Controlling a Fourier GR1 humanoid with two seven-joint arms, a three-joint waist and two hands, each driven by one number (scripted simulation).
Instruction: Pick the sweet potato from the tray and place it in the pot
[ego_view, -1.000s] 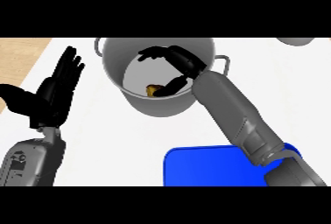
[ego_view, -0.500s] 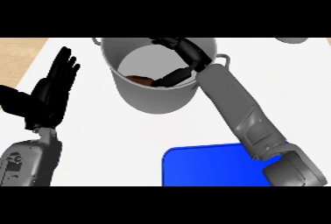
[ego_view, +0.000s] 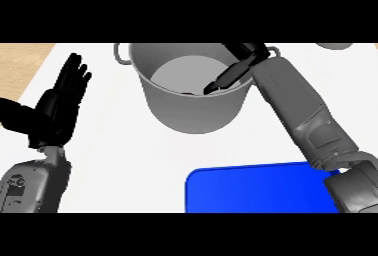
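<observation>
Sweet potato cannot be made out anywhere; only a small dark shape shows at the pot's (ego_view: 193, 107) inner wall beneath the thumb, too unclear to name. The grey pot stands on the white worktop (ego_view: 118, 150), beyond the blue tray (ego_view: 255, 192), which lies at the near edge with nothing visible on it. The right robot hand (ego_view: 235, 72) hangs over the pot's right rim, its thumb pointing down into the opening and its fingers reaching out of view at the top edge, pinching nothing. The left robot hand (ego_view: 55, 107) rests at the view's left, fingers spread and pointing up.
</observation>
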